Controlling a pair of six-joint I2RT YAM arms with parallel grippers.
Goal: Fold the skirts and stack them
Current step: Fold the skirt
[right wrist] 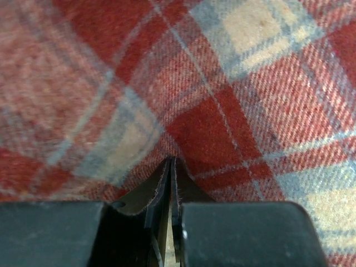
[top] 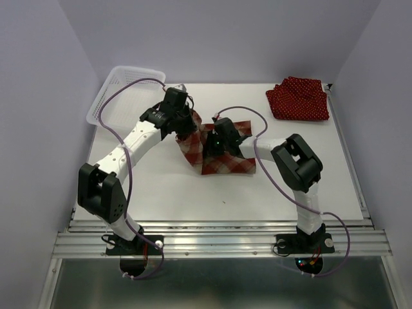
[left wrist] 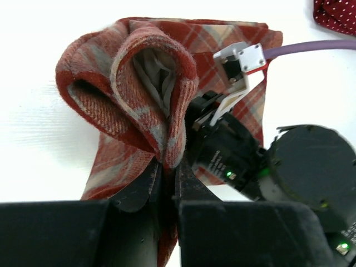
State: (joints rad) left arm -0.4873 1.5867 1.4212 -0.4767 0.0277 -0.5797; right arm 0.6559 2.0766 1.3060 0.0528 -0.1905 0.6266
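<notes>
Left claw [left wrist: 168,167]: left wrist view, nearest at 6 o'clock, narrow, pinching a raised fold of the plaid skirt [left wrist: 128,39].
Right arm [left wrist: 233,156]: 4 o'clock, resting on that skirt.
Right claw [right wrist: 169,164]: right wrist view, 6 o'clock, narrow, tips nipping plaid cloth that fills the frame.
Top view: plaid skirt bunched mid-surface [top: 193,193] between both claws.
Dotted skirt pile [top: 299,98]: 1 o'clock, well apart.
Basket [top: 119,93]: 10 o'clock edge.

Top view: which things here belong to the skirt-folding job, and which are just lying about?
Part of the job: plaid skirt, pinched by the left gripper and the right gripper; polka-dot skirt pile.
Just lying about: white mesh basket.
</notes>
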